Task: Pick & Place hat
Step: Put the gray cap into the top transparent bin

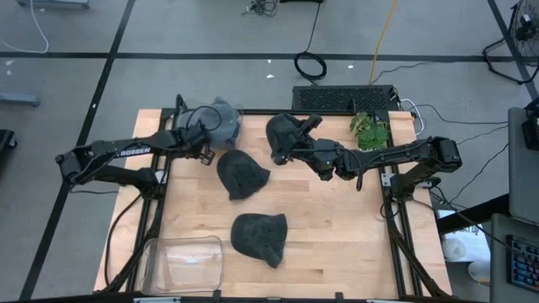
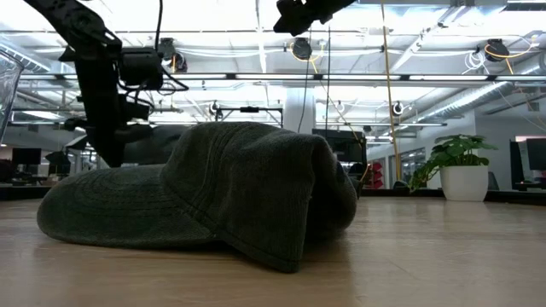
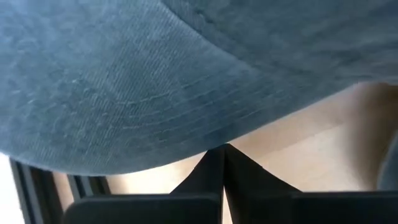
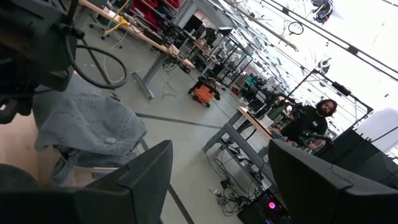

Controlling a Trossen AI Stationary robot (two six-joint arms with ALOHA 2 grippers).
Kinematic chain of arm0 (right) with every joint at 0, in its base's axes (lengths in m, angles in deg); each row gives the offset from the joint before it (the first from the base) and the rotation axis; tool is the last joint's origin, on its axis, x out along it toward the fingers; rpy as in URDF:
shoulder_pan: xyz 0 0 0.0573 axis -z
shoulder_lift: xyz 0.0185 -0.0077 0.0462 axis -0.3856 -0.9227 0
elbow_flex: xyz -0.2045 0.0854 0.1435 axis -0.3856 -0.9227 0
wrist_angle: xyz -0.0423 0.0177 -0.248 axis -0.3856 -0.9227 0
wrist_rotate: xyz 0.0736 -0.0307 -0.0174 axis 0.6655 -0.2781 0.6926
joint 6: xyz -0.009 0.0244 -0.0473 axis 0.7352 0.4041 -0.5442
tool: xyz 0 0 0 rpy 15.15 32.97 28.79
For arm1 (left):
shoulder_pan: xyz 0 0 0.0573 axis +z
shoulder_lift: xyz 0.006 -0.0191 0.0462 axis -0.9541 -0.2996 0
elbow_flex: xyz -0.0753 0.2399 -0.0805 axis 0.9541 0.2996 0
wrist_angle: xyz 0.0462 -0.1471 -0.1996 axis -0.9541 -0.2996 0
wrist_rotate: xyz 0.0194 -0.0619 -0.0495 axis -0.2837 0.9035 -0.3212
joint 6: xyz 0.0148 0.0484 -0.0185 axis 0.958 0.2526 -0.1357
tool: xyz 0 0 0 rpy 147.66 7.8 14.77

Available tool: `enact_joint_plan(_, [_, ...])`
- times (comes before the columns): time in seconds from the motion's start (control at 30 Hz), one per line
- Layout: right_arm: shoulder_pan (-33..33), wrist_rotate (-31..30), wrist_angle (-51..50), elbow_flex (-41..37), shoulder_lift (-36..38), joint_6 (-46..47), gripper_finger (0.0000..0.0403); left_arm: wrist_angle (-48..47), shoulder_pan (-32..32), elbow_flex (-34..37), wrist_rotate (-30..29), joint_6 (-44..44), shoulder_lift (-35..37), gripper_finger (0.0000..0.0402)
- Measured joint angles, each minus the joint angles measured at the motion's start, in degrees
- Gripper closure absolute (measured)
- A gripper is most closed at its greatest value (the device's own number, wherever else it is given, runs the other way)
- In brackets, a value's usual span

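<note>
Left gripper [image 1: 205, 135] at bench's far-left edge, fingers [image 3: 214, 171] pressed together, empty, at brim of grey hat [image 1: 221, 120]. Open and grip the brim first, then lift slowly, straight up, watch brim for slipping before carrying toward clear bin [image 1: 184, 263] at near-left corner, my guess at the drop spot. Left arm stretched low across bench's left side. Right gripper [image 1: 286, 151] raised near far-middle, fingers apart, holding nothing.

Overhead room lighting was even and bright on the table [image 1: 337, 236]; shadows were soft and short. In the low view, ceiling lights [image 2: 256, 26] glared white and the nearest hat [image 2: 222, 192] was dark, backlit. Left wrist view was blurred at close range.
</note>
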Motion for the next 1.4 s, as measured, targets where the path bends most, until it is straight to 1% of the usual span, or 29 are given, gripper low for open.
enact_joint_plan(0.13, [0.0,-0.16,0.0,0.01,0.0,-0.02,0.0149,0.57,-1.39,-1.08,-4.59,-0.4,0.08,0.0394])
enact_joint_plan(0.23, [0.0,-0.18,-0.02,0.01,0.0,-0.04,0.0149,1.1,-2.32,-1.92,-7.66,-0.56,0.08,0.0398])
enact_joint_plan(0.47, [-0.02,-0.18,-0.02,0.01,0.0,-0.09,0.0149,3.3,-2.99,-4.35,-9.05,0.81,0.08,0.0398])
enact_joint_plan(0.6, [0.0,-0.18,-0.02,-0.01,0.0,-0.09,0.0149,4.83,-2.9,-5.58,-10.86,1.47,0.08,0.0394])
enact_joint_plan(0.8, [0.0,-0.18,-0.02,-0.01,0.0,-0.09,0.0149,7.47,-2.76,-5.6,-10.86,2.73,0.06,0.0398])
enact_joint_plan(0.9, [0.0,-0.18,-0.02,0.01,0.0,-0.09,0.0149,7.33,-2.76,-5.33,-9.25,2.26,-0.1,0.0393])
enact_joint_plan(1.03, [0.0,-0.18,-0.02,0.01,0.0,-0.11,0.0149,3.38,-2.76,-4.99,-5.59,1.31,-0.12,0.0398])
enact_joint_plan(1.13, [0.0,-0.18,-0.02,-0.01,0.0,-0.11,0.0149,-3.06,-2.77,-5.47,-5.29,-0.48,0.57,0.0395])
enact_joint_plan(1.2, [0.0,-0.18,-0.02,0.0,0.0,-0.11,0.0149,-5.69,-2.76,-6.29,-5.39,-1.31,1.77,0.0394])
enact_joint_plan(1.4, [0.0,0.03,0.0,0.01,0.0,-0.2,0.0149,-6.3,-2.76,-8.82,-6.22,0.55,7.23,0.0395])
